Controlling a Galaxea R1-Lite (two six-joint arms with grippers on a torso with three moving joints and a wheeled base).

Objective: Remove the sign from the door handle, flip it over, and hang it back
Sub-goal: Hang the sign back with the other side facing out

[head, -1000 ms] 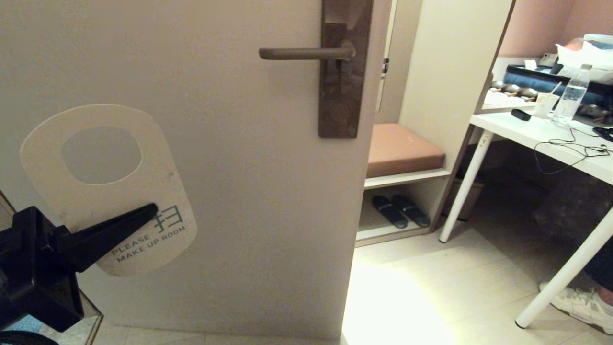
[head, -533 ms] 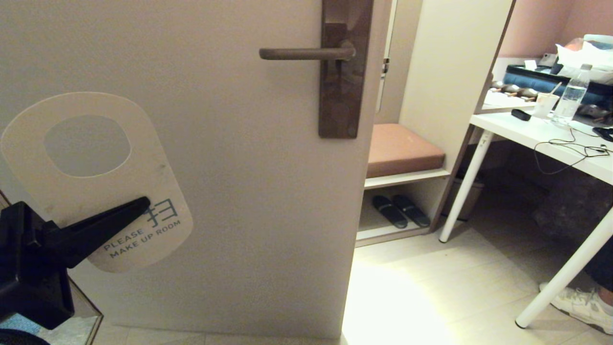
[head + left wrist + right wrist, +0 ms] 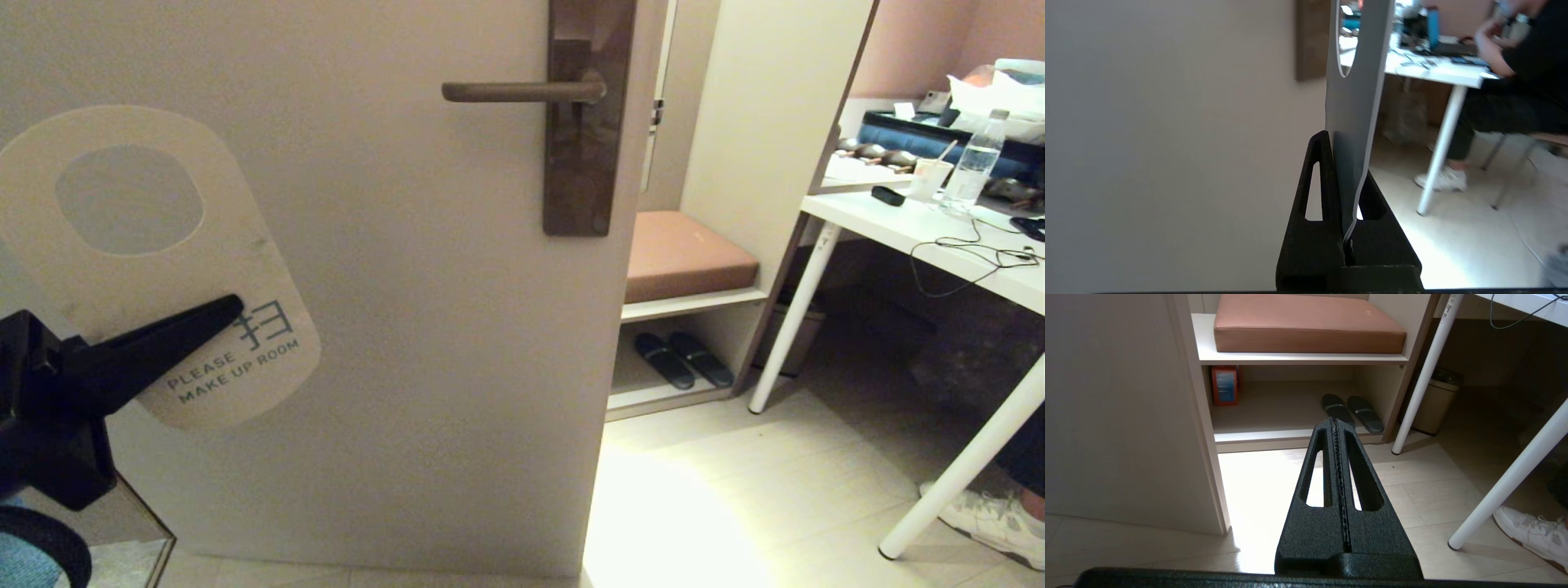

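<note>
Pale grey-white oblong card sign (image 3: 155,269) is clamped in the closed left hand (image 3: 220,314), at 8 o'clock from the dark bronze lever door handle (image 3: 514,91); right hand (image 3: 1335,424) is closed, empty.

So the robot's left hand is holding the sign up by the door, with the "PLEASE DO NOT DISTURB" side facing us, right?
Not quite. The left hand does hold the sign up by the door, but the head view shows the pale face that reads "PLEASE MAKE UP ROOM" turned toward us, not "PLEASE DO NOT DISTURB".
</note>
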